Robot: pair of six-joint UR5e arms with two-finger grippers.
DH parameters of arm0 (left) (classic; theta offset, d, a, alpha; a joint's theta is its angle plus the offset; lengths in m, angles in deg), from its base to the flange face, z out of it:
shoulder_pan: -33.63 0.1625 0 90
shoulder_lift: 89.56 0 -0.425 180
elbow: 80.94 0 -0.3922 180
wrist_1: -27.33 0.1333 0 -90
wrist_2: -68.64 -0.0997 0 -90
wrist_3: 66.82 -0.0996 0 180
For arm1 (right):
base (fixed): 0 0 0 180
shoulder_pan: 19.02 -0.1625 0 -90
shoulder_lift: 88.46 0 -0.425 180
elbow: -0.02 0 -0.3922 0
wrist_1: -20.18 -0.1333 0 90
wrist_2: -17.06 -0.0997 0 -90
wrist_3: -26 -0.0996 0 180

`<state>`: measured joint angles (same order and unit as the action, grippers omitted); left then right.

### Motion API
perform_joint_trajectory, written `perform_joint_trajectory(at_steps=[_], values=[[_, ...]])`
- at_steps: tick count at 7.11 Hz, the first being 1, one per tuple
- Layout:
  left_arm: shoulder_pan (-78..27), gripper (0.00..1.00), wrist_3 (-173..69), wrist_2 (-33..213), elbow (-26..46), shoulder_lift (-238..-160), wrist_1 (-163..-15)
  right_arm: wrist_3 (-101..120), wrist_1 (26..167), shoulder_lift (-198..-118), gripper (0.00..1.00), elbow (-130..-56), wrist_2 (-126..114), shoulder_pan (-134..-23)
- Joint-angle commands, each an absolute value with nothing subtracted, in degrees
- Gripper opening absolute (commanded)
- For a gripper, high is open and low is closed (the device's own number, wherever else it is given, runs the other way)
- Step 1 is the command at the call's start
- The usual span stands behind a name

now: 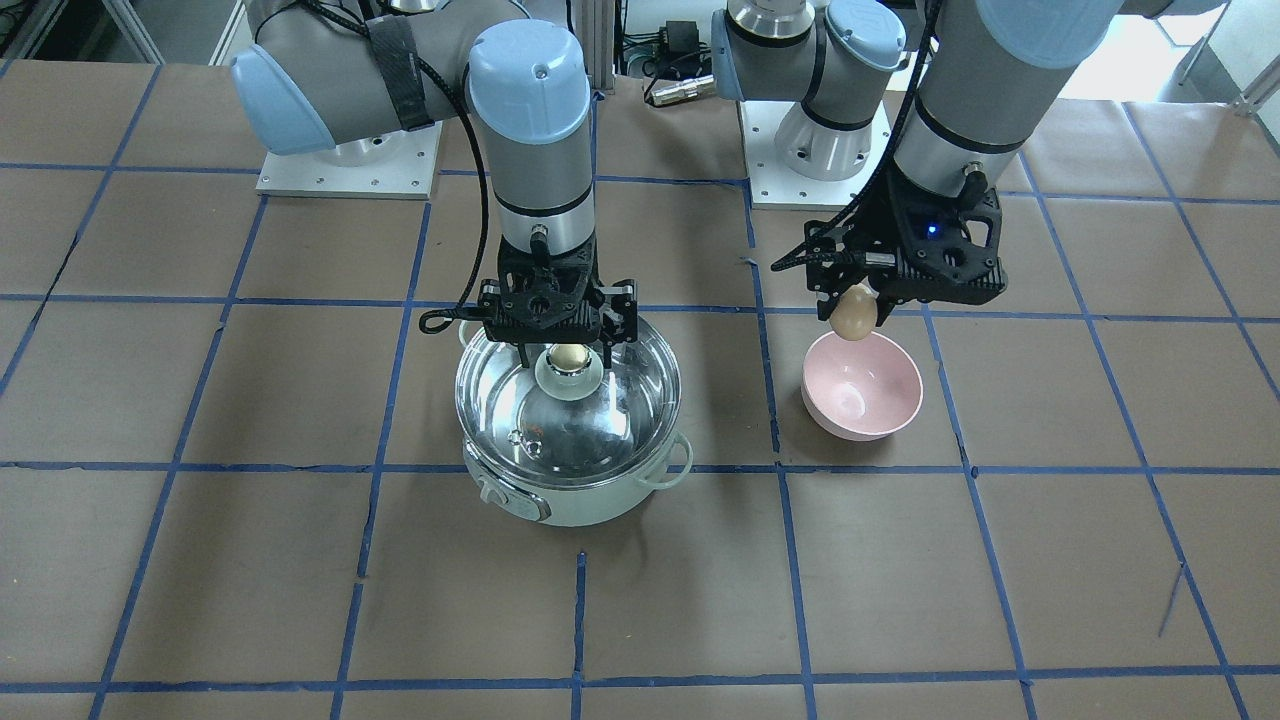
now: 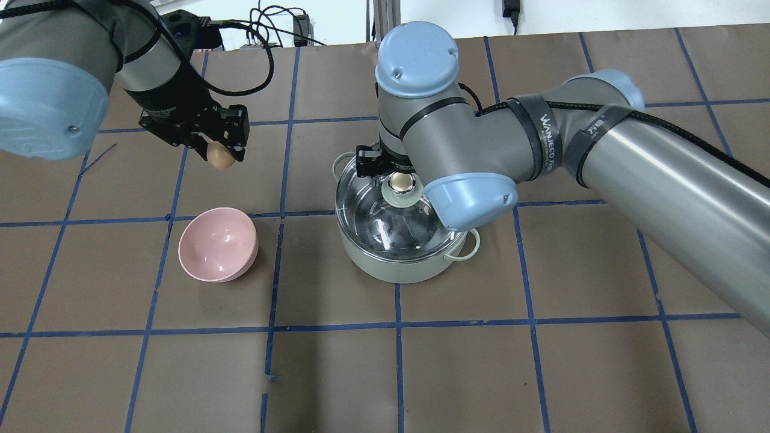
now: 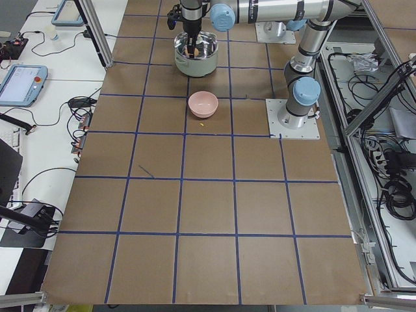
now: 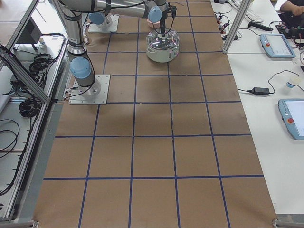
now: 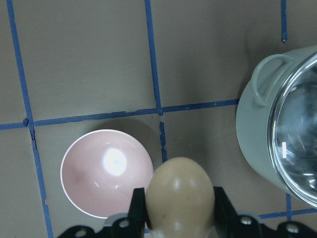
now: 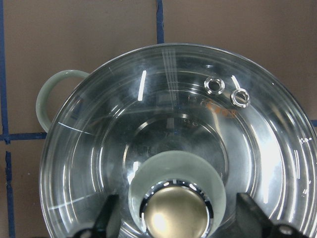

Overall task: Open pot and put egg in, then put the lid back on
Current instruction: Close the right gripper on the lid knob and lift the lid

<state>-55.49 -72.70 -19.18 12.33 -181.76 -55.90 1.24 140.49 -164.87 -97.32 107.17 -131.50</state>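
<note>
Brown paper covers the table (image 2: 541, 373), cut into squares by blue tape lines (image 2: 397, 325). In the overhead view the pot (image 2: 391, 272) sits mid-table with the lid (image 2: 373, 219) on it. The right gripper (image 1: 566, 358) is spread wide, its fingers (image 6: 106, 215) straddling the knob without touching it. At the pot's 9 o'clock lies the pink bowl (image 2: 210, 246). Up at the bowl's 12 o'clock, the left gripper (image 5: 179, 208) pinches the egg (image 2: 221, 157) off the surface. Toward 6 o'clock, brown squares run on to the frame's edge. A white bench (image 4: 266, 95) with cables flanks the table's far side.
</note>
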Motion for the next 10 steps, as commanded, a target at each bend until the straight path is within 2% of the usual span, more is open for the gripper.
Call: perform_joint_trajectory(at_steps=[1,2,3,7,10], values=[[-55.5,0.07,-72.7,-19.2,12.3,-181.8,-55.7,0.9,140.7,-164.8,0.59,-97.5,107.1,-131.5],[-55.5,0.07,-72.4,-19.2,12.2,-181.9,-55.3,0.9,139.8,-164.8,0.33,-97.5,107.1,-131.5],[-55.5,0.07,-72.6,-19.3,12.2,-181.9,-55.5,0.9,139.8,-164.8,0.24,-97.4,107.1,-131.5],[-55.6,0.07,-72.8,-19.5,11.9,-181.8,-55.6,1.7,133.1,-165.3,0.20,-91.8,107.3,-130.4],[-58.8,0.07,-72.1,-16.6,12.9,-184.1,-55.0,12.1,126.6,-168.8,0.21,-89.5,102.7,-118.8]])
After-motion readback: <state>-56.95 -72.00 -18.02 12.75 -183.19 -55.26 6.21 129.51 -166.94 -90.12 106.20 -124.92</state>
